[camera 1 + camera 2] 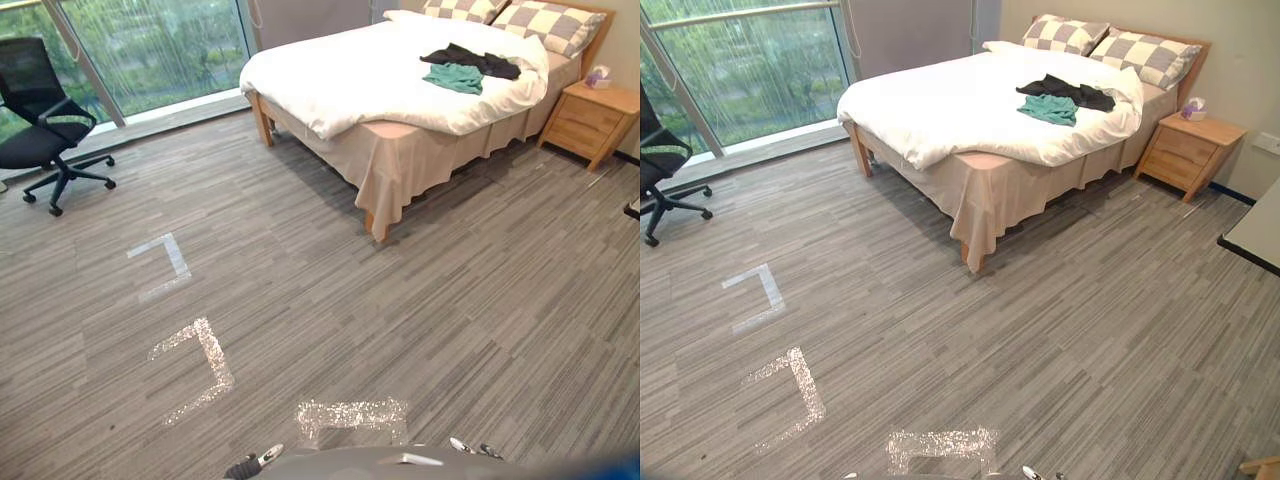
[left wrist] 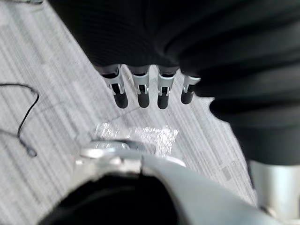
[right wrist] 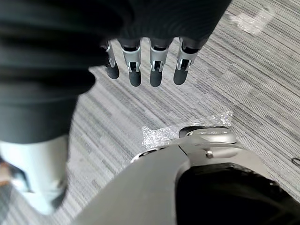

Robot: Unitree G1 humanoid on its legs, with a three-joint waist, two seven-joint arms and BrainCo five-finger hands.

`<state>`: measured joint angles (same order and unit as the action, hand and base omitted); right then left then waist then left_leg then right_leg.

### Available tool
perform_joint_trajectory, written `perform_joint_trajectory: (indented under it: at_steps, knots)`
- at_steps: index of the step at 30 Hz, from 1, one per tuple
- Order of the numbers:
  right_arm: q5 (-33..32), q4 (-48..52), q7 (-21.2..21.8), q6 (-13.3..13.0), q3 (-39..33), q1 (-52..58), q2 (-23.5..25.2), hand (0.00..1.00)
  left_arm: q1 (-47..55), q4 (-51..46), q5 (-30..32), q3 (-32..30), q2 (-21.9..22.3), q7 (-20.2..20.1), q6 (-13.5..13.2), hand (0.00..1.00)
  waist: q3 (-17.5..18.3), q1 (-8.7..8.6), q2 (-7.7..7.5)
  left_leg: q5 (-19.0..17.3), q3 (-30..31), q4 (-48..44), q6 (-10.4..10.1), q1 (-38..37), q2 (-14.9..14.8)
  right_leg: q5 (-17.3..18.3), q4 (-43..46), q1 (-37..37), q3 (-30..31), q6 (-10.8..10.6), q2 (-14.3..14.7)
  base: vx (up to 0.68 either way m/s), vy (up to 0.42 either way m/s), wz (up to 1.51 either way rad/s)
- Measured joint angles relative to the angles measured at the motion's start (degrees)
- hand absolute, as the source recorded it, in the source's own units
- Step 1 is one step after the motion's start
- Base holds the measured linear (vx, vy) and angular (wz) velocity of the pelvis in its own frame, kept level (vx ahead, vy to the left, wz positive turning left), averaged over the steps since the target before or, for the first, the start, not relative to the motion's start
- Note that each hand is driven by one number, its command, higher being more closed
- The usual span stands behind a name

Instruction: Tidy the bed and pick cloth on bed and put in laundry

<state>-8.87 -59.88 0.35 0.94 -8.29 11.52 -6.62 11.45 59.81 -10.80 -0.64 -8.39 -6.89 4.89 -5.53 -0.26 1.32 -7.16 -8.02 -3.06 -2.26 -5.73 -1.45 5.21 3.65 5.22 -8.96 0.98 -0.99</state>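
You are looking at the bed [image 1: 262,118] from well back, across a wide stretch of grey striped floor [image 1: 450,320]. Two clothes lie on it, on the side nearer the head: a black garment [image 1: 475,60], spread out in a loose heap, and a teal garment [image 1: 453,77] just in front of it, touching its near edge. Both rest on top of the white duvet [image 1: 360,75], which hangs unevenly over the near side and leaves a beige sheet [image 1: 400,160] showing at the foot corner. Two checked pillows [image 1: 555,25] lean at the headboard.

Beside the head of the bed stands a wooden nightstand [image 1: 590,120] with a tissue box [image 1: 598,76] on it. On the far left a black office chair [image 1: 45,110] sits in front of the window [image 1: 150,45]. The edge of a table [image 1: 1255,235] comes in on the right. Pale tape marks [image 1: 195,365] are stuck to the floor between you and the bed.

Your left robot hand [image 2: 140,91] hangs over the floor with its fingers straight and side by side — it is wide and holds nothing. Your right robot hand [image 3: 157,70] hangs the same way, fingers straight, nothing in it. Both are well apart from the bed and the clothes.
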Motion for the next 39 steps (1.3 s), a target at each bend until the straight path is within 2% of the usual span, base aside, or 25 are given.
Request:
perform_joint_trajectory:
  at_steps: [3, 9, 11, 14, 16, 23, 24, 25, 26, 27, 28, 29, 30, 32, 33, 34, 35, 38, 39]
  knots:
    - [-0.1, -0.7, -0.4, 0.2, -1.3, 0.0, 0.4, 0.00, -0.2, 0.1, 0.0, -0.1, 0.0, -0.3, 0.5, 0.00, -0.6, -0.01, -0.17, 1.0, -1.0, 1.9, 0.1, -2.6, -0.1, -1.4, -3.4, 3.1, -0.2, -0.6, 0.5, 0.10, 0.001, -0.05]
    - [-0.1, -0.7, -0.5, 0.3, -2.5, -0.1, 0.8, 0.00, -0.2, 0.2, 1.2, 0.0, -0.1, -0.6, 0.4, 0.00, -0.8, -0.10, -0.61, 1.1, -1.7, 3.3, 0.0, -4.5, -0.2, -1.9, -6.6, 5.4, -1.0, -1.3, 0.8, 0.06, -0.009, 0.03]
    - [-1.2, -0.8, -0.5, 0.3, -2.6, -0.1, 0.9, 0.00, -0.2, 0.2, 2.2, 0.0, -0.1, -0.6, 0.5, 0.00, -1.0, -0.06, -0.65, 1.8, -2.6, 4.6, -1.1, -5.3, -0.2, -2.0, -7.0, 5.9, -1.1, -2.1, 0.9, 0.04, -0.025, -0.05]
    - [-1.3, -0.8, -0.5, -0.1, -2.7, -0.4, 1.0, 0.00, -0.5, 0.2, 5.2, 0.1, -0.1, -0.3, 0.4, 0.00, -1.3, -0.19, -0.84, 1.9, -2.6, 5.0, -1.2, -6.2, -0.2, -1.5, -7.0, 6.5, -1.3, -3.4, 0.9, 0.02, -0.024, 0.01]
    - [-1.6, -0.8, -0.5, -0.3, -2.7, -0.4, 1.1, 0.00, -0.7, 0.2, 8.0, 0.3, 0.1, 1.2, -0.7, 0.00, -1.3, -0.19, -0.90, 1.9, -2.7, 5.2, -1.2, -6.5, -0.2, -1.4, -7.1, 7.1, -1.3, -3.6, 0.9, 0.00, 0.000, 0.00]
    - [-2.3, -0.7, -0.5, -3.3, -2.7, -0.5, 1.4, 0.00, -0.7, 0.1, 8.2, 0.7, 0.2, 4.1, -4.2, 0.00, -2.8, -0.24, -0.99, 1.5, -5.7, 5.3, -1.3, -7.1, -0.6, -1.5, -7.7, 7.0, 0.1, -3.3, 1.2, -0.02, -0.021, -0.11]
    - [-2.3, -0.7, -0.5, -4.0, -2.5, -0.5, 1.5, 0.00, -0.7, 0.1, 8.2, 0.6, 0.2, 4.9, -4.7, 0.00, -3.2, -0.18, -1.08, -0.8, -7.3, 1.4, -1.2, -5.5, -1.4, -1.3, -7.6, 6.7, 0.8, -2.5, 1.4, -0.03, -0.060, -0.53]
    - [-2.3, -0.7, -0.5, -4.8, -2.4, -0.6, 1.5, 0.00, -0.6, 0.1, 8.0, 0.4, -0.1, 5.6, -5.8, 0.00, -3.7, -0.09, -1.61, -3.5, -9.7, -6.9, -2.8, -2.1, -3.0, 0.0, -6.9, 5.9, 2.2, -0.4, 1.5, -0.03, -0.060, -0.56]
    - [-2.3, -0.7, -0.5, -5.1, -2.4, -0.6, 1.6, 0.00, -0.7, 0.0, 7.9, 0.1, -0.2, 6.0, -6.2, 0.00, -4.2, -0.10, -1.69, -4.0, -10.8, -10.8, -3.6, -0.6, -3.8, 0.4, -6.5, 5.8, 2.3, 0.2, 1.4, -0.02, -0.125, -0.77]
    - [-2.6, -0.6, -0.3, -5.6, -2.3, -0.4, 2.0, 0.00, -0.8, -0.3, 5.2, -0.3, -0.3, 6.9, -8.2, 0.00, -5.1, -0.09, -2.29, -4.1, -12.3, -26.1, -3.8, 5.4, -7.5, 1.1, -4.3, 5.2, 2.9, 1.2, 1.4, 0.00, -0.103, -0.53]
    - [-2.8, -0.6, -0.3, -5.7, -2.2, -0.4, 2.0, 0.00, -0.8, -0.4, 4.8, -0.5, -0.2, 6.9, -8.3, 0.00, -5.2, -0.11, -2.25, -4.1, -12.2, -27.6, -3.7, 5.9, -8.0, 1.3, -4.0, 5.2, 3.0, 1.4, 1.6, 0.03, -0.132, -0.67]
    - [-3.6, -0.6, 0.0, -6.0, -1.8, -0.2, 1.6, 0.00, -0.9, -0.6, 2.7, -1.9, 0.9, 7.0, -9.3, 0.00, -6.1, -0.28, -0.58, -3.4, -11.5, -36.0, -2.7, 8.9, -10.8, 2.7, -1.8, 5.2, 3.5, 2.5, 2.6, 0.08, -0.060, -0.47]
    - [-5.9, 0.4, 0.2, -6.4, -1.8, 0.2, 1.4, 0.00, -0.8, -0.6, 1.3, -2.4, 1.6, 7.3, -10.6, 0.00, -6.6, -0.56, 0.17, -1.1, -9.8, -42.7, -1.6, 11.1, -12.6, 4.5, 1.0, 5.2, 3.8, 3.0, 3.0, 0.09, -0.042, -0.51]
    - [-9.3, 1.5, 0.6, -6.9, -1.8, 1.4, 1.5, 0.00, -0.4, -1.6, 0.6, -2.7, 2.0, 7.2, -11.7, 0.00, -7.2, -0.46, -0.14, 2.5, -7.6, -50.2, -1.9, 14.8, -13.0, 6.4, 3.8, 5.1, 5.5, 4.1, 2.9, 0.15, -0.020, -0.41]
    - [-10.9, 1.7, 0.6, -6.9, -1.9, 1.5, 1.5, 0.00, 0.0, -2.5, 0.6, -3.5, 2.5, 6.9, -12.2, 0.00, -7.3, -0.53, 0.04, -2.4, -6.7, -51.1, -1.7, 16.5, -12.0, 7.7, 5.5, 5.4, 7.1, 4.2, 2.5, 0.17, -0.010, -0.38]
    - [-11.3, 1.7, 0.7, -6.9, -1.9, 1.4, 1.5, 0.00, 0.1, -2.5, 0.6, -3.6, 2.5, 6.8, -12.4, 0.00, -7.3, -0.55, 0.01, -3.7, -6.8, -50.3, -1.6, 16.9, -11.5, 7.9, 5.7, 5.5, 7.5, 4.3, 2.3, 0.26, 0.035, -0.50]
    - [-12.3, 1.6, 1.2, -7.0, -2.3, 1.4, 1.7, 0.00, 0.1, -2.6, 0.1, -3.8, 2.5, 5.7, -13.0, 0.00, -7.6, -0.34, -0.41, -6.7, -8.2, -43.7, -1.4, 17.9, -9.3, 8.6, 5.5, 6.3, 8.8, 3.9, 0.7, 0.23, 0.072, -0.47]
    - [-12.3, 1.7, 1.9, -7.7, -2.8, 1.3, 2.0, 0.00, 0.2, -2.7, 0.2, -3.7, 2.4, 5.4, -13.0, 0.00, -7.6, -0.51, -0.44, -5.5, -11.6, -29.1, -1.4, 18.2, -6.6, 9.9, 4.3, 7.5, 10.3, 2.8, -1.1, 0.23, 0.107, -0.40]
    - [-12.2, 1.9, 2.1, -8.1, -3.1, 1.5, 2.2, 0.00, 0.3, -2.8, 0.1, -3.7, 2.4, 5.5, -13.1, 0.00, -7.6, -0.47, -0.41, -2.8, -12.1, -21.2, -1.4, 18.3, -5.5, 10.9, 4.0, 8.1, 11.3, 2.0, -1.4, 0.31, 0.185, -0.41]
